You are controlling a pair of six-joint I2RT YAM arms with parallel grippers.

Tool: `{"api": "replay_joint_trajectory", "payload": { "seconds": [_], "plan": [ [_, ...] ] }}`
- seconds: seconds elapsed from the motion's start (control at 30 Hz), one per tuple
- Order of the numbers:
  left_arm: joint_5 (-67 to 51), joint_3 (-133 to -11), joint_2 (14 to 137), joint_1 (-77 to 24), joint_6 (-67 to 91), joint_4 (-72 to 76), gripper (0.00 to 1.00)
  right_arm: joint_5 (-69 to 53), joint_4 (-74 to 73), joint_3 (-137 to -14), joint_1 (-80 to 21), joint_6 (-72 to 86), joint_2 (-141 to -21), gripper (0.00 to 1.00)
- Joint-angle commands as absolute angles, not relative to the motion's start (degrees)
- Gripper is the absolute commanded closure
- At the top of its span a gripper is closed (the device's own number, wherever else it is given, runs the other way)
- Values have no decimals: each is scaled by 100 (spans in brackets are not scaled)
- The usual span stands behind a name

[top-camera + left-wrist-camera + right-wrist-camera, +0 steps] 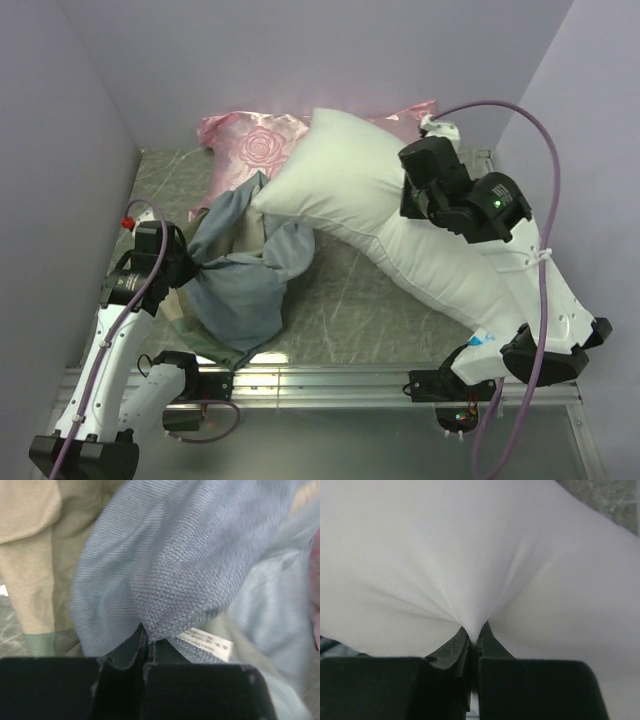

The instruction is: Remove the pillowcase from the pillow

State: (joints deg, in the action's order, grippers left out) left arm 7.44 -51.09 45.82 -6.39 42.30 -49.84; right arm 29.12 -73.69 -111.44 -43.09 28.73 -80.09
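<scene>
Two grips are on at once, one on each piece of bedding. Our left gripper is closed on a bunch of the pillowcase. In the left wrist view its dark fingers meet with slate-blue weave pinched between them, and a small white label lies just beside the pinch. Our right gripper is clamped on the pillow. In the right wrist view its fingers squeeze a fold of white cloth, with creases fanning out from the nip.

From above, we see the pillow's long axis running on a diagonal, from the far middle of the table down towards the near right. Its plump far end leans against the pink rose-patterned pillow at the back wall, and its narrower near end reaches the right arm's base. Nearly all of its white surface is bare.

We find the pillowcase heaped on the left side of the table, crumpled with no clear axis. Its blue-grey face is mostly outward, and tan and green checks show at its left edge. Its upper folds rise to touch the pillow's left corner. We cannot tell whether that corner sits inside the cover or only against it.
</scene>
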Motion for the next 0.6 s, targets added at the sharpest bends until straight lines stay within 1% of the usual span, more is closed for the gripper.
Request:
{"api": "replay_joint_trajectory", "payload": {
  "seconds": [0.0, 0.07, 0.13, 0.2, 0.23, 0.27, 0.3, 0.33, 0.37, 0.4, 0.43, 0.5, 0.53, 0.57],
  "plan": [
    [1186, -5106, 4579, -615, 4464, -5018, 100, 3234, -7172, -11434, -3904, 3023, -7603, 100],
    [1178, -5150, 4614, -589, 4474, -4984, 100, 2920, -7032, -11461, -3806, 2874, -7550, 100],
    [915, -5150, 4588, -589, 4430, -4870, 100, 2586, -6848, -11444, -3806, 2664, -7497, 100],
    [390, -5150, 4570, -589, 4272, -4580, 100, 2163, -6637, -11330, -3858, 2576, -7471, 100],
    [117, -5176, 4579, -589, 4184, -4431, 99, 2101, -6540, -11242, -4085, 2427, -7436, 100],
    [-86, -5168, 4631, -589, 4027, -4212, 96, 2118, -6356, -11058, -4217, 2374, -7409, 100],
    [-549, -5177, 4667, -589, 3973, -4088, 90, 2066, -6302, -10978, -4314, 2338, -7418, 100],
    [-667, -5212, 4710, -598, 3929, -4052, 86, 2065, -6215, -10891, -4542, 2303, -7427, 100],
    [-720, -5247, 4781, -606, 3911, -4008, 79, 2057, -6170, -10655, -4666, 2294, -7444, 100],
    [-729, -5273, 4773, -606, 3911, -4008, 61, 2109, -6092, -10478, -4832, 2311, -7453, 100],
    [-503, -5369, 4764, -606, 3937, -4051, 51, 2179, -6004, -10294, -4964, 2433, -7462, 100],
    [-38, -5580, 4755, -606, 4034, -4401, 33, 2320, -5924, -9548, -5159, 2688, -7392, 100],
    [461, -5903, 4764, -606, 4078, -4586, 30, 2233, -5785, -9206, -5159, 2924, -7305, 100],
    [701, -6063, 4798, -606, 4130, -4701, 27, 2180, -5400, -8506, -5159, 3005, -7208, 100]
  ]
}}
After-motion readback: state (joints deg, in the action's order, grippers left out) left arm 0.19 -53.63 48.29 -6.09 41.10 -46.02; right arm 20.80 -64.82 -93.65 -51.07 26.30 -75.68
